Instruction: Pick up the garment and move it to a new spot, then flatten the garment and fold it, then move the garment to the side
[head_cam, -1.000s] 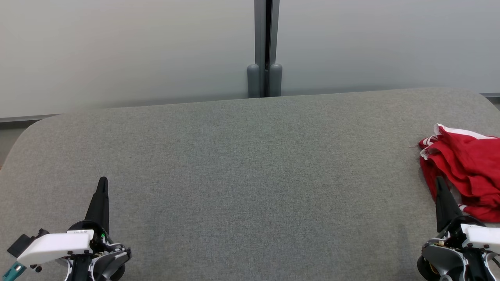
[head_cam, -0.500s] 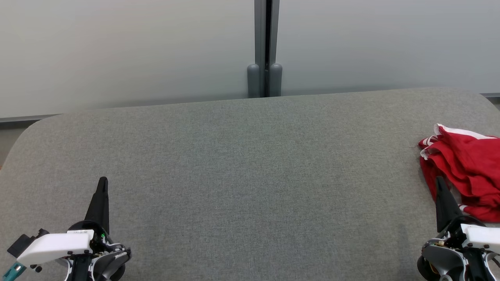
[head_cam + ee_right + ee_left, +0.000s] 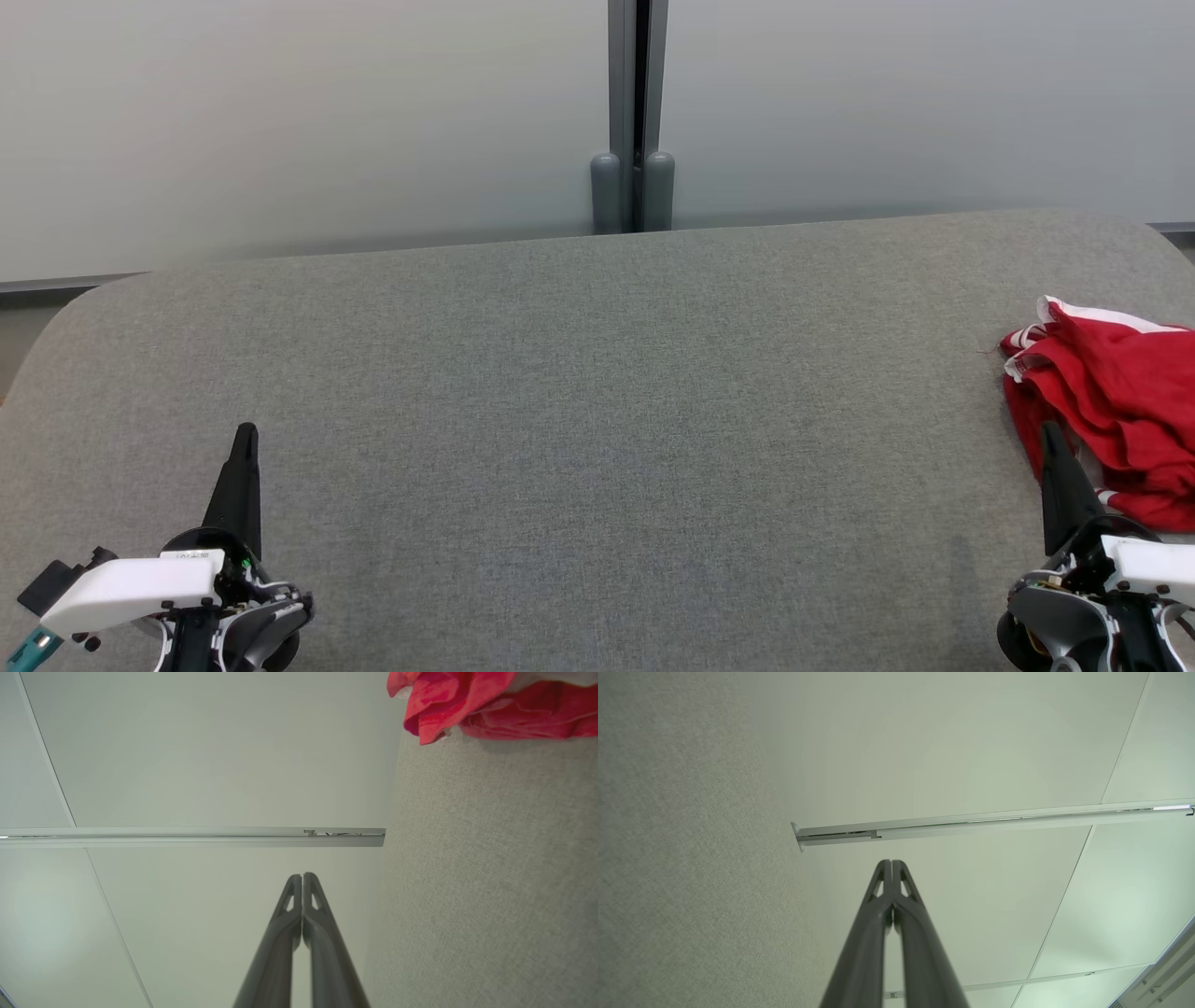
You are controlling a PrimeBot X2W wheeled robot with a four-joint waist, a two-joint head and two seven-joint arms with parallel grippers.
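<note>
**Red garment (image 3: 1116,411) bunched at right of bench (image 3: 597,392)**

The garment (white-trimmed, softly crumpled) lay on grey woven fabric. The left end effector (image 3: 246,434) and right end effector (image 3: 1050,431), tapered and dark, were pinched closed, empty.

Garment (image 3: 1111,411) on table's (image 3: 597,420) right edge, wall (image 3: 280,121) behind.

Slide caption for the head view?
Crumpled red garment at the grey fabric surface's right edge; right jaws shut near it, left jaws shut at far left, both empty.
</note>
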